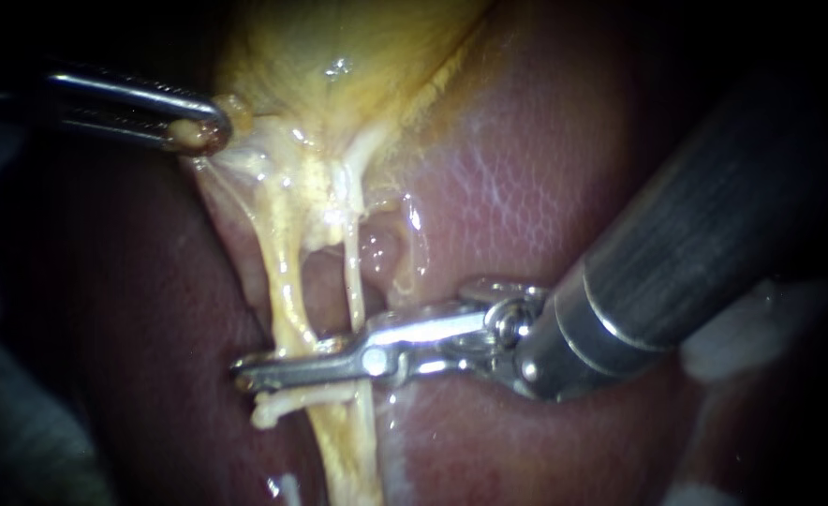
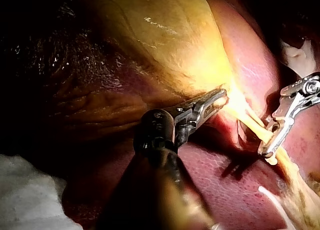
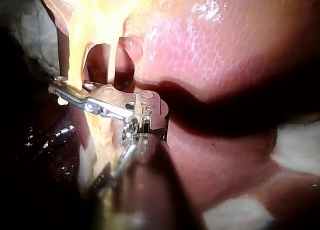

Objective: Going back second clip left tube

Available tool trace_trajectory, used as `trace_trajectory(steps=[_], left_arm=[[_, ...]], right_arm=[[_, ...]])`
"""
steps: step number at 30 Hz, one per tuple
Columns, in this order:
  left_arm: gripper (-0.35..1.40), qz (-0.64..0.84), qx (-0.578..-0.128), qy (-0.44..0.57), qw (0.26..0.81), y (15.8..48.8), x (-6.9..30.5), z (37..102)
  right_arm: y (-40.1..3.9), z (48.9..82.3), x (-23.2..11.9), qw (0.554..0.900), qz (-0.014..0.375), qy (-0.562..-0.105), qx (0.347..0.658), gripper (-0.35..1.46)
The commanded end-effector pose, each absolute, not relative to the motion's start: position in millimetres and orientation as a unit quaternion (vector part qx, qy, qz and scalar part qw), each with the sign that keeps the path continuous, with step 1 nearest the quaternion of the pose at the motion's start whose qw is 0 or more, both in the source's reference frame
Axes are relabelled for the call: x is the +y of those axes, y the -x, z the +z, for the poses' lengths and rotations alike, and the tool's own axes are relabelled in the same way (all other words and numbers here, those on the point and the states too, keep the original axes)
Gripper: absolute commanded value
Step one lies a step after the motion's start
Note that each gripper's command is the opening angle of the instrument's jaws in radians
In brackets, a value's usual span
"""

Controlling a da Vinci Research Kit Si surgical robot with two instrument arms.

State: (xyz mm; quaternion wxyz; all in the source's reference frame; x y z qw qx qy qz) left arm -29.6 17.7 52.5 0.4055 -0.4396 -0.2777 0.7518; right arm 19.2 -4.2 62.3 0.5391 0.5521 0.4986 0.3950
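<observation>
Two pale yellow tubes run down from the gallbladder point(image 1: 339, 66): the left tube point(image 1: 283, 281) and the thinner right tube point(image 1: 353, 281). My right instrument point(image 1: 288, 364) lies across both, its jaws slightly apart with the left tube between them; the right wrist view shows the same point(image 3: 62, 90). A pale clip point(image 1: 273, 409) crosses the left tube just below those jaws. My left instrument point(image 1: 199, 131) is shut on the gallbladder's tissue near its neck and holds it stretched, also seen in the left wrist view point(image 2: 212, 102).
Reddish-brown liver point(image 1: 545, 159) surrounds the tubes on both sides. The right instrument's thick dark shaft point(image 1: 695, 244) fills the right of the endoscope view. White gauze point(image 1: 742, 337) lies beneath the shaft.
</observation>
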Motion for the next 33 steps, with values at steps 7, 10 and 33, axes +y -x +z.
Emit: trace_trajectory(steps=[7, 10, 33], left_arm=[[-0.35, 0.752, -0.278, 0.440, 0.405, 29.6, 17.7, 52.5], [-0.35, 0.752, -0.278, 0.440, 0.405, 29.6, 17.7, 52.5], [-0.35, 0.752, -0.278, 0.440, 0.405, 29.3, 17.7, 52.6]], right_arm=[[-20.7, 62.7, -4.0, 0.595, 0.351, -0.493, 0.529, 0.41], [-21.0, 63.0, -3.9, 0.622, 0.342, -0.464, 0.530, 0.46], [-13.9, 57.1, -0.4, 0.796, 0.127, -0.255, 0.534, 0.48]])
